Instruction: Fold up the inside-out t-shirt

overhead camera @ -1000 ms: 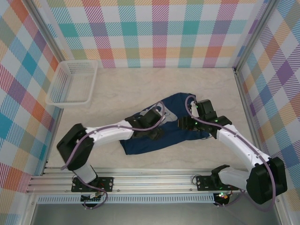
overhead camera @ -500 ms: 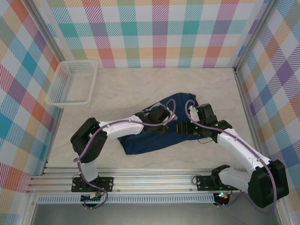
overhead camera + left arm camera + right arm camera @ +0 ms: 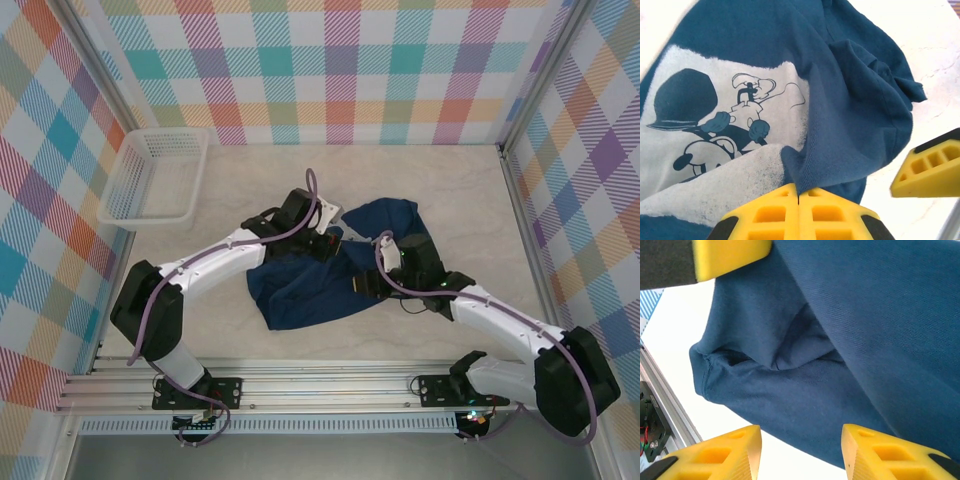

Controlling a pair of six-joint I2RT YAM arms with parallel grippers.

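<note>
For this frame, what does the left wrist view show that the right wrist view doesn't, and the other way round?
Left wrist view: the white cartoon print on the dark navy blue t-shirt, and the left gripper, its yellow fingers shut on a raised fold of the fabric. Right wrist view: plain navy cloth with a seamed edge, the right gripper with its jaws apart, and the aluminium rail beside the table. Both: the same t-shirt lying on the pale marbled table.
</note>
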